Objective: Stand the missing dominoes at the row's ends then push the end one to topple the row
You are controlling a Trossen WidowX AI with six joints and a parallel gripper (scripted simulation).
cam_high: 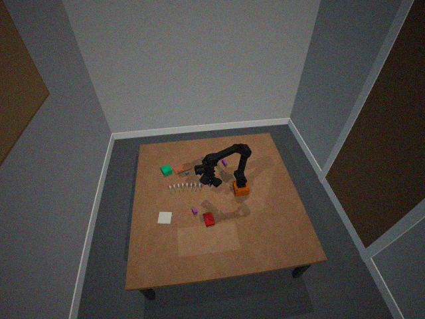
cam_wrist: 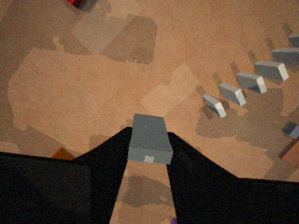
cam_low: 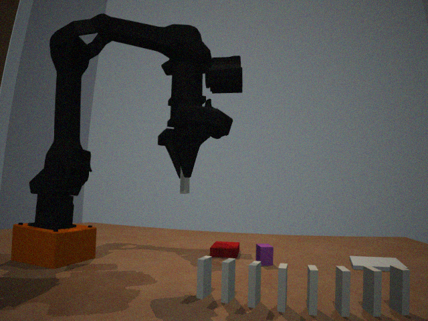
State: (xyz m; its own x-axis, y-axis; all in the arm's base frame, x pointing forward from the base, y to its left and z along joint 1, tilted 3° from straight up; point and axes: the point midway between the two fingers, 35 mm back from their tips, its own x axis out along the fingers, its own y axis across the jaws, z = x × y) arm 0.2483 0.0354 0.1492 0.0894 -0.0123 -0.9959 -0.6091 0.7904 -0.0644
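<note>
My gripper (cam_low: 184, 174) (cam_wrist: 149, 134) (cam_high: 209, 183) is shut on a grey domino (cam_low: 184, 185) (cam_wrist: 149, 138). It holds the domino upright, high above the table, by its top end. A row of several grey dominoes (cam_low: 281, 286) (cam_high: 184, 187) (cam_wrist: 243, 89) stands on the table. In the exterior view the held domino hangs above and a little left of the row's left end domino (cam_low: 204, 276). In the wrist view the row runs off to the upper right, its nearest domino (cam_wrist: 214, 105) right of the held one.
A red block (cam_low: 225, 249) (cam_high: 208, 218) and a purple cube (cam_low: 264, 253) (cam_high: 194, 210) lie behind the row. A white flat tile (cam_low: 376, 261) (cam_high: 165, 217), a green block (cam_high: 166, 169), an orange flat piece (cam_high: 181, 168) and another purple cube (cam_high: 224, 162) lie around. The arm's orange base (cam_low: 53, 244) (cam_high: 240, 189) stands beside the row.
</note>
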